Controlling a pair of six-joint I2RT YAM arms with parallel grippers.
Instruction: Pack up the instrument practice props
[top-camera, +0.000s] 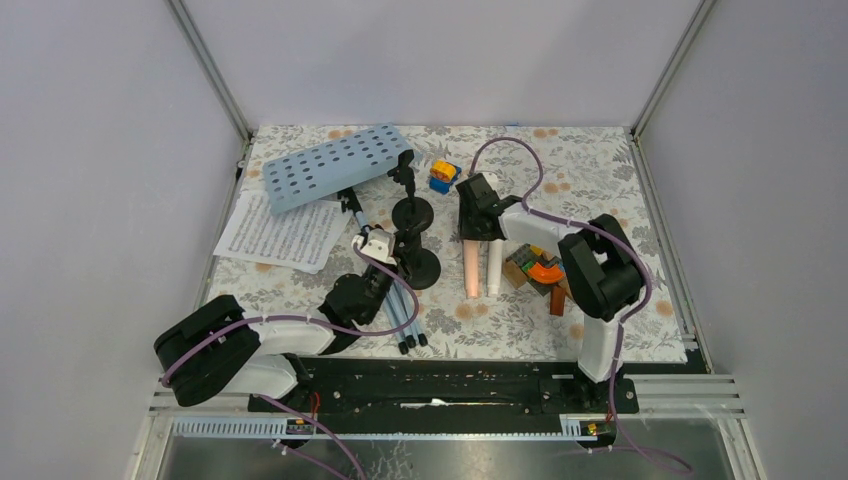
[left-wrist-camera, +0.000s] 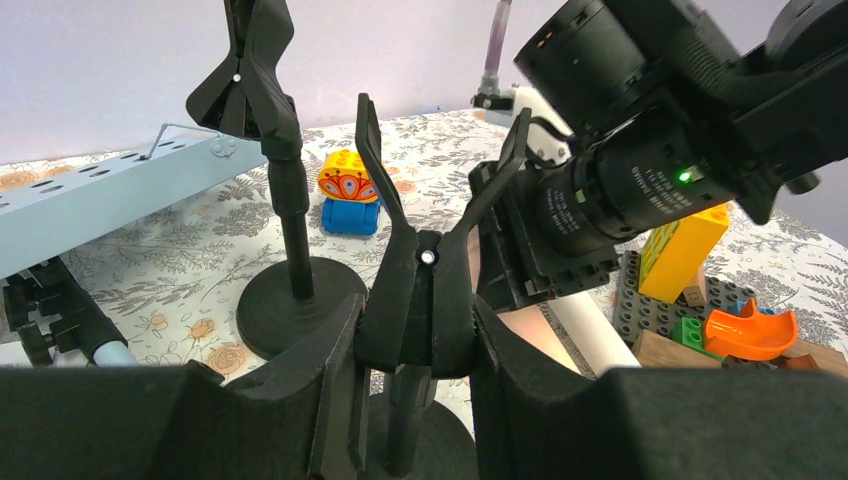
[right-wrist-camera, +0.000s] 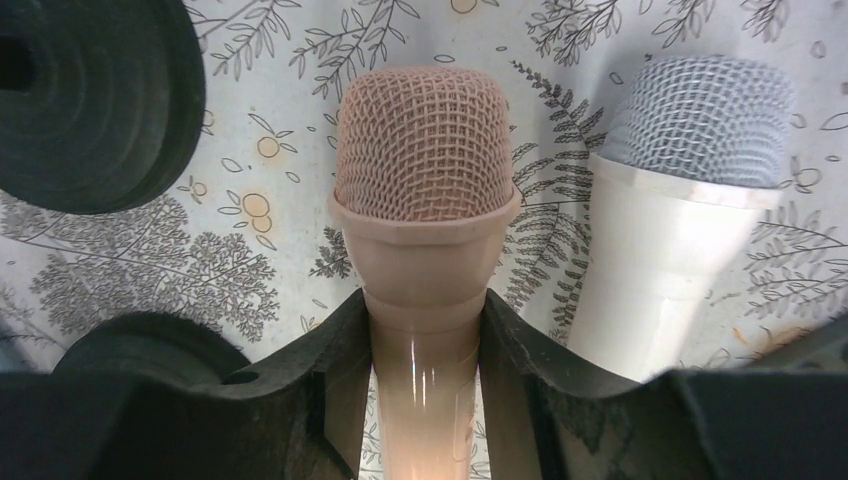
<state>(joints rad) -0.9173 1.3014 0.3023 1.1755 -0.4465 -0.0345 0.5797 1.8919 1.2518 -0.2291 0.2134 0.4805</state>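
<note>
A light-blue perforated music rack (top-camera: 335, 165) lies at the back left, its tripod legs (top-camera: 400, 310) reaching toward the front. White sheet music (top-camera: 282, 235) rests left of it. Two black mic holders stand mid-table. My left gripper (top-camera: 398, 252) (left-wrist-camera: 420, 330) is shut on the clip of the near holder (top-camera: 420, 265) (left-wrist-camera: 425, 290); the far holder (top-camera: 413, 210) (left-wrist-camera: 290, 290) stands free. A pink microphone (top-camera: 471, 268) (right-wrist-camera: 425, 150) and a white microphone (top-camera: 494, 268) (right-wrist-camera: 680, 200) lie side by side. My right gripper (top-camera: 476, 240) (right-wrist-camera: 422, 340) is shut on the pink one's handle.
A yellow and blue toy block (top-camera: 442, 176) (left-wrist-camera: 350, 190) sits behind the holders. A pile of colourful and wooden blocks (top-camera: 540, 270) (left-wrist-camera: 720, 310) lies right of the microphones. The two grippers work close together, and cage posts border the floral cloth.
</note>
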